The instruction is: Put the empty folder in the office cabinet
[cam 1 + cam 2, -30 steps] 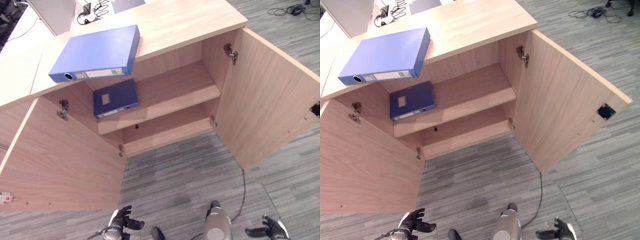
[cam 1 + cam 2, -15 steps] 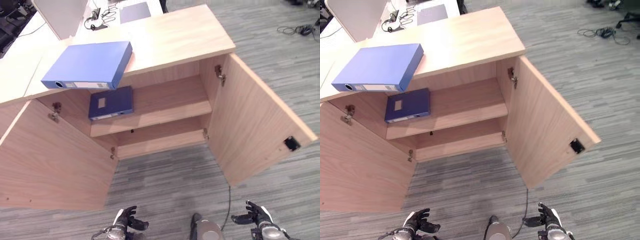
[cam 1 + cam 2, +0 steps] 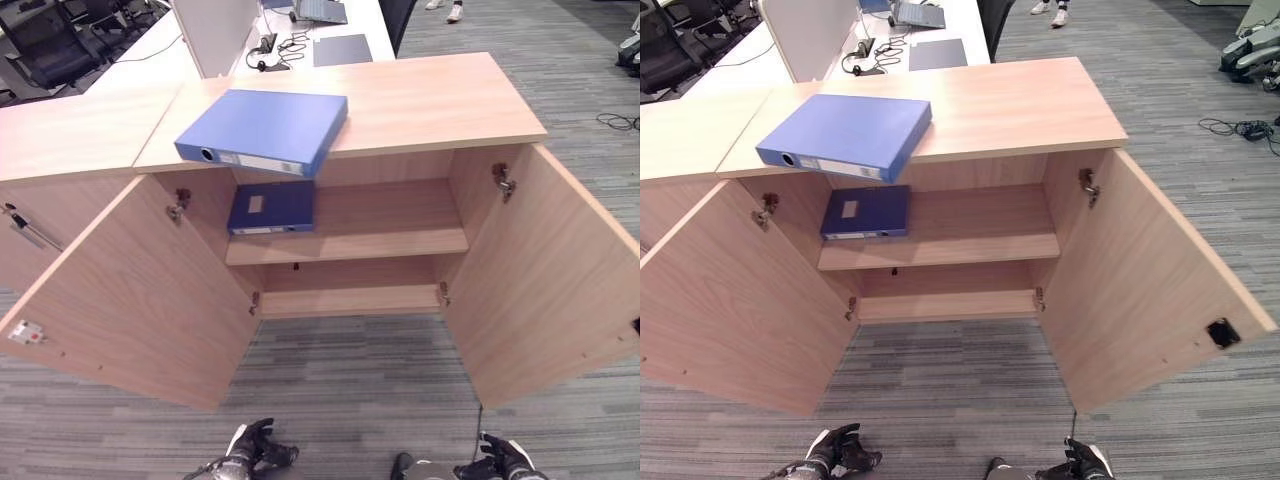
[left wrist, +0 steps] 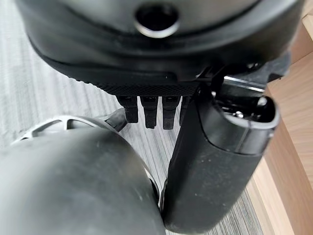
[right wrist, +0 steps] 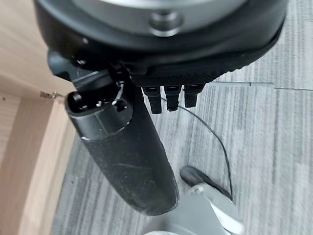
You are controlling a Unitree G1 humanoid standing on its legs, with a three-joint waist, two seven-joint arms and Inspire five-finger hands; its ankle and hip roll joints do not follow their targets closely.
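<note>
Left eye view: folder (image 3: 265,130) flat, spine toward robot

This is an office. Grey striped carpet (image 3: 360,370) covers the floor. A low wooden cabinet (image 3: 350,240) stands mid-frame with both doors open, a blue folder (image 3: 262,131) on its top and a darker blue one (image 3: 270,207) on its shelf. Behind it, at the top of the frame, is a white desk (image 3: 330,30) with a laptop (image 3: 912,13), a dark pad (image 3: 342,49), cables (image 3: 275,50) and a grey partition (image 3: 212,32). Black swivel chairs (image 3: 45,35) fill the upper left corner.
</note>
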